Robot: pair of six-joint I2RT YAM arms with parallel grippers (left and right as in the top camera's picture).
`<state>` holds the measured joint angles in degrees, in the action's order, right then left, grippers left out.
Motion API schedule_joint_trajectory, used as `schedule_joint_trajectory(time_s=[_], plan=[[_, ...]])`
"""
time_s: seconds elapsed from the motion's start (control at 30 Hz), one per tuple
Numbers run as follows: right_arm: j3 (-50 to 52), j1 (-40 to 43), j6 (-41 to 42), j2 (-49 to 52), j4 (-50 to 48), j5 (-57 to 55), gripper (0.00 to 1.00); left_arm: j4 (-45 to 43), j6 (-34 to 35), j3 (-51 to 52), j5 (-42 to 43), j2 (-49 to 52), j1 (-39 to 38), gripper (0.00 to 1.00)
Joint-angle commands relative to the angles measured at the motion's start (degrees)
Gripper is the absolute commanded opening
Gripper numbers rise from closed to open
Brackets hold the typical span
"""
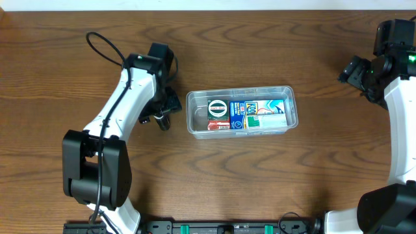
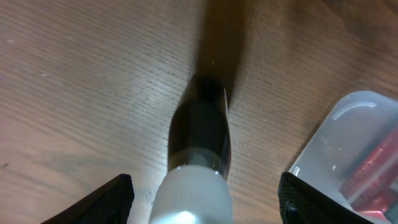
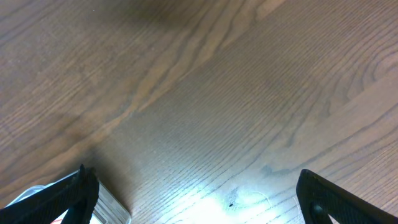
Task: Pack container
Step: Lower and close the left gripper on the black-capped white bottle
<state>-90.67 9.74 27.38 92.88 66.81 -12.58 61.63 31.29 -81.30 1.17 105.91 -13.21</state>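
The clear plastic container [image 1: 240, 91] sits at the table's middle and holds several small packets: a black-and-white one [image 1: 217, 108], a red one [image 1: 218, 125], and a blue and green one [image 1: 260, 114]. A small dark bottle with a white cap [image 2: 200, 140] stands on the wood just left of the container [image 2: 348, 140]. My left gripper [image 1: 166, 108] is open, its jaws [image 2: 205, 199] on either side of the bottle's cap without touching it. My right gripper [image 1: 355, 71] is open and empty at the far right, over bare wood [image 3: 196, 199].
The table is brown wood grain. A corner of the container [image 3: 107, 206] shows at the lower left of the right wrist view. The left arm's black cable [image 1: 104, 49] loops over the table at the upper left.
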Motion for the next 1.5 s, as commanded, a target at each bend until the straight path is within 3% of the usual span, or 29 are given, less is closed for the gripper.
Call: schedule_joint_trajectory(time_s=[0.0,0.53,0.7,1.03,1.47], plan=[[-0.1,0.0,-0.2,0.1,0.1,-0.5,0.99,-1.0,0.2,1.7,0.8,0.4,0.3,0.75],[-0.1,0.0,-0.2,0.1,0.1,-0.5,0.99,-1.9,-1.2,-0.6,0.9,-0.2,0.3,0.68],[-0.1,0.0,-0.2,0.1,0.1,-0.5,0.99,-1.4,-1.3,-0.6,0.8,-1.0,0.3,0.61],[-0.1,0.0,-0.2,0.1,0.1,-0.5,0.99,-0.8,-1.9,-0.6,0.9,-1.1,0.3,0.37],[-0.1,0.0,-0.2,0.1,0.1,-0.5,0.99,-0.2,-4.4,-2.0,0.8,-1.4,0.3,0.27]])
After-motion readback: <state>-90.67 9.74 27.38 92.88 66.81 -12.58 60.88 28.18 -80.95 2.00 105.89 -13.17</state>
